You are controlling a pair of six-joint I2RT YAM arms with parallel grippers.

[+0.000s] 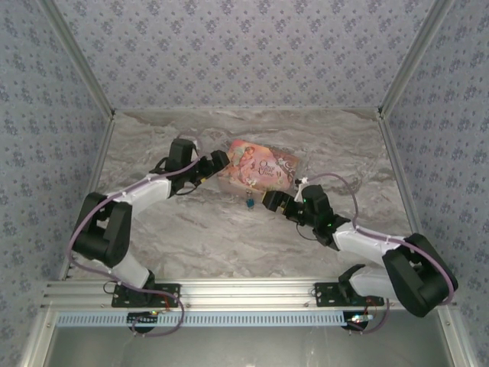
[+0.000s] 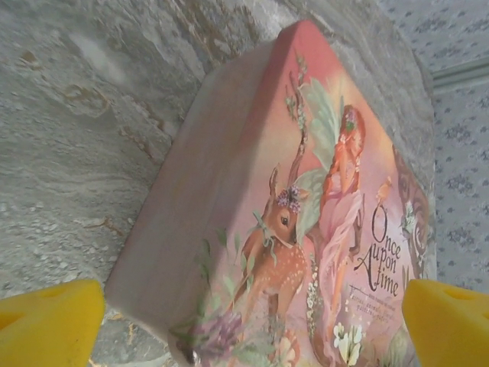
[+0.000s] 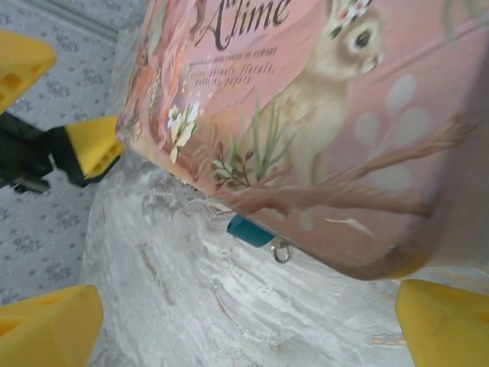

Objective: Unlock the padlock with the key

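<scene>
The tiny teal padlock [image 1: 250, 204] hangs at the near edge of the pink book [image 1: 256, 168]. In the right wrist view the padlock [image 3: 249, 230] pokes out from under the book's edge [image 3: 321, 115], with a small silver loop [image 3: 282, 252] beside it. My right gripper [image 1: 269, 200] hovers just right of the padlock, open [image 3: 244, 329], yellow fingertips [image 3: 46, 325] wide apart and empty. My left gripper [image 1: 219, 164] is at the book's left end, open [image 2: 248, 336], its fingertips [image 2: 46, 321] on either side of the book's corner [image 2: 229, 252]. I cannot make out a key.
The marble table [image 1: 191, 237] is walled by patterned panels at the back and both sides. A metal rail [image 1: 244, 294] with the arm bases runs along the near edge. Bare marble lies in front of the padlock, and the left gripper's yellow fingers [image 3: 92, 145] show beyond the book.
</scene>
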